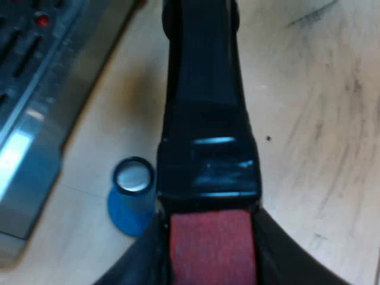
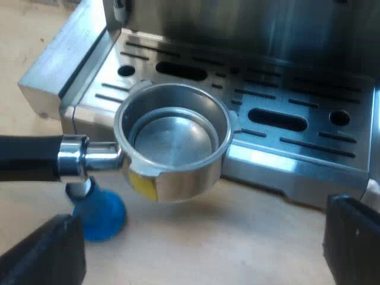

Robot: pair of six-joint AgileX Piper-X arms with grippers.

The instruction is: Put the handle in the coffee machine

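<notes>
My left gripper (image 1: 211, 261) is shut on the metal holder's dark handle (image 1: 205, 101), its black fingers (image 1: 139, 258) clamping both sides of the red end (image 1: 212, 246). The holder's round, empty metal basket (image 2: 173, 139) hangs level over the front edge of the espresso machine's drip tray (image 2: 285, 119), with its handle (image 2: 29, 157) reaching away from the machine. A blue tamper (image 2: 98, 214) stands on the wooden table under the handle, also seen beside the handle (image 1: 132, 193). My right gripper (image 2: 202, 249) is open above the table near the tray's front, holding nothing.
The machine's slotted steel drip tray (image 1: 29, 136) lies close beside the tamper. Its body rises behind the tray (image 2: 249, 24). Light wooden tabletop (image 1: 320, 119) stretches away on the handle's other side.
</notes>
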